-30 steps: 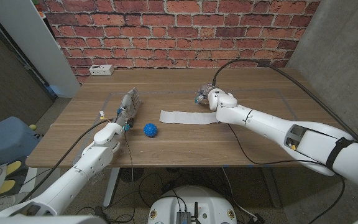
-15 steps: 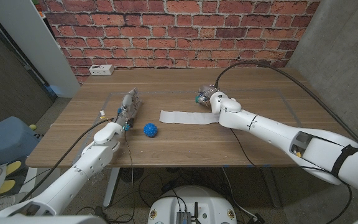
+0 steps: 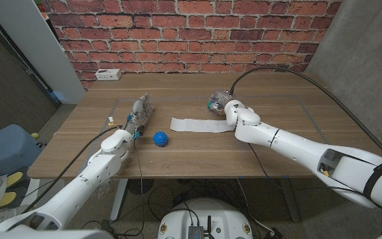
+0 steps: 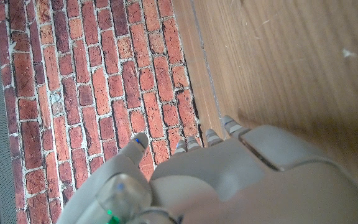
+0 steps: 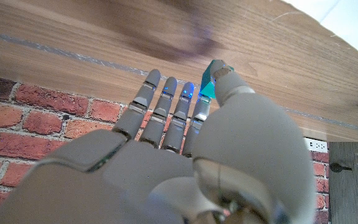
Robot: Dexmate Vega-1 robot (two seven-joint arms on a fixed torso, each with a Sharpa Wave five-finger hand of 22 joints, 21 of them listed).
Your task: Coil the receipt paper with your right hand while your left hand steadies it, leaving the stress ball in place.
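Receipt paper (image 3: 201, 124): flat strip, mid-table. Stress ball (image 3: 161, 139): blue, just left of the strip. Right hand (image 3: 223, 106): at the strip's right end, fingers partly closed, holding something. Left hand (image 3: 136, 117): apart, left of the ball, empty, fingers straight.

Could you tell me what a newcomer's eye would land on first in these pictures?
Probably the white receipt paper lying flat mid-table, with the right hand at its right end. Next, the blue stress ball just in front of the strip's left end, and the left hand waiting apart on the left.
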